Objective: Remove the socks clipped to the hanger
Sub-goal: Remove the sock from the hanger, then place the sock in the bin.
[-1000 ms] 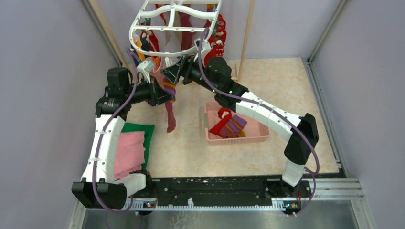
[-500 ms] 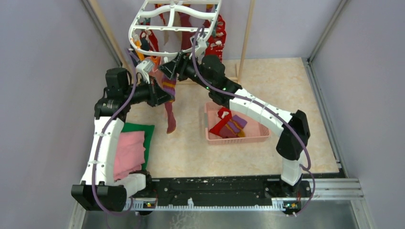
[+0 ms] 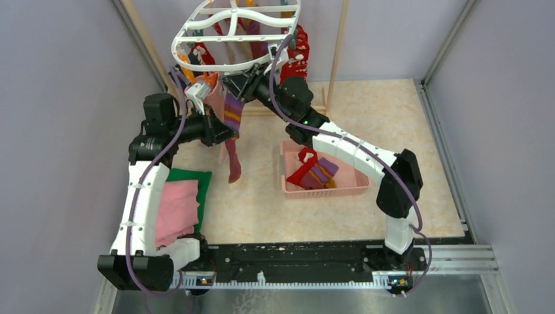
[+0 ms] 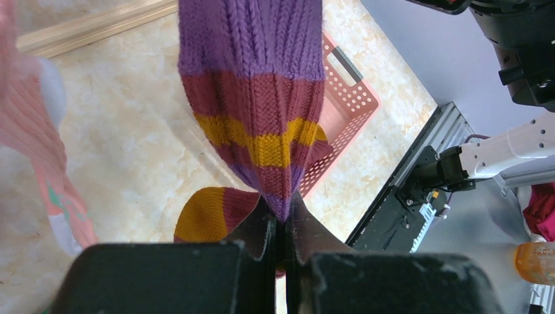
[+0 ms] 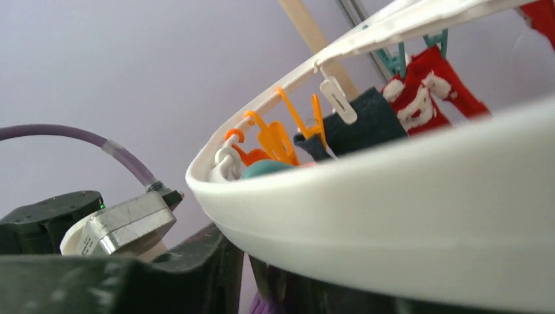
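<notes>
The white hanger (image 3: 235, 33) hangs at the back with red socks (image 3: 296, 52) and orange clips (image 3: 190, 65) on it. A purple-striped sock (image 3: 232, 111) with maroon and yellow bands (image 4: 262, 98) runs from the hanger's near rim down to my left gripper (image 3: 219, 129), which is shut on its middle. My right gripper (image 3: 238, 83) is tucked right under that rim (image 5: 393, 216). One dark finger (image 5: 213, 261) shows beside a pale clip above the purple fabric; the other finger is hidden. A navy sock (image 5: 357, 127) and a red-and-white one (image 5: 425, 91) hang further round.
A pink basket (image 3: 357, 186) on the floor holds removed socks (image 3: 314, 171). Folded pink (image 3: 177, 209) and green (image 3: 196, 180) cloths lie beside the left arm. The dark red foot of the striped sock (image 3: 232, 160) dangles below the left gripper. Wooden poles (image 3: 337, 52) stand behind.
My right gripper has moved up and left to sit under the hanger's near rim, and its jaws have narrowed. The hanger has tipped upward. The left arm has held still.
</notes>
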You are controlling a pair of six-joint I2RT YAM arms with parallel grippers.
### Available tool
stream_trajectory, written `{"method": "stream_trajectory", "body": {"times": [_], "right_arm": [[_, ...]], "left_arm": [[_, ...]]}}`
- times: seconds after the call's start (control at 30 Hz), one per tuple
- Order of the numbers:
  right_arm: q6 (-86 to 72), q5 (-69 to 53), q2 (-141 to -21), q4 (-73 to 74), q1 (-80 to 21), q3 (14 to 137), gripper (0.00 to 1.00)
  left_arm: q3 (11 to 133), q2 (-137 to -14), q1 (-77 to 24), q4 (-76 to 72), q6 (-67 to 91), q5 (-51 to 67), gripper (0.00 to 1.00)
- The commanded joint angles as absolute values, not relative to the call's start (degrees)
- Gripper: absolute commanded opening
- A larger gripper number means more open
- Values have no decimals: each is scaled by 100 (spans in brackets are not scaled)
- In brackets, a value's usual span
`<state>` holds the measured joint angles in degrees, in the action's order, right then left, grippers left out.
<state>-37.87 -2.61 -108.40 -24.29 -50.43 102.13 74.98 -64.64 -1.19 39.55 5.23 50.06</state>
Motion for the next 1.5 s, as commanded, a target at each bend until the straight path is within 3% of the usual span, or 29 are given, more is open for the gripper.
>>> {"method": "stream_trajectory", "body": {"times": [0.0, 0.17, 0.37, 0.5, 0.57, 0.6, 0.63, 0.9, 1.13, 1.4, 1.47], "right_arm": [[-3988, -255, -10821, -2989, -4975, 10134, 24], [-4095, -277, -10738, -3055, -4943, 9966, 2], [-4145, -368, -10381, -3089, -4856, 9587, 1], [-3961, -461, -9987, -2859, -4698, 9229, 30], [-3875, -591, -9734, -2736, -4597, 9006, 67], [-3775, -684, -9613, -2657, -4565, 8890, 93], [-3649, -751, -9474, -2576, -4541, 8762, 98], [-3278, -1187, -8114, -2163, -4519, 6835, 99], [-3909, -1321, -7352, -2558, -4564, 5455, 98], [-4492, -1602, -7643, -3460, -4576, 5380, 73], [-4632, -1728, -7690, -3812, -4575, 5326, 61]], "left_arm": [[7508, -6323, -111, 3823, 466, 5031, 0], [7417, -6317, -108, 3725, 511, 5020, 0], [7270, -6407, -280, 3429, 605, 5240, 0], [7286, -6587, -948, 3311, 575, 5027, 0], [7312, -6679, -1222, 3240, 555, 4970, 0], [7310, -6726, -1317, 3175, 549, 4981, 0], [7337, -6783, -1391, 3148, 535, 4987, 0], [7593, -7114, -1847, 3270, 286, 4820, 0], [7779, -7212, -2071, 3324, 184, 4851, 0], [7904, -7225, -2375, 3666, -176, 5002, 0], [7862, -7225, -2390, 3671, -193, 4959, 1]]}}
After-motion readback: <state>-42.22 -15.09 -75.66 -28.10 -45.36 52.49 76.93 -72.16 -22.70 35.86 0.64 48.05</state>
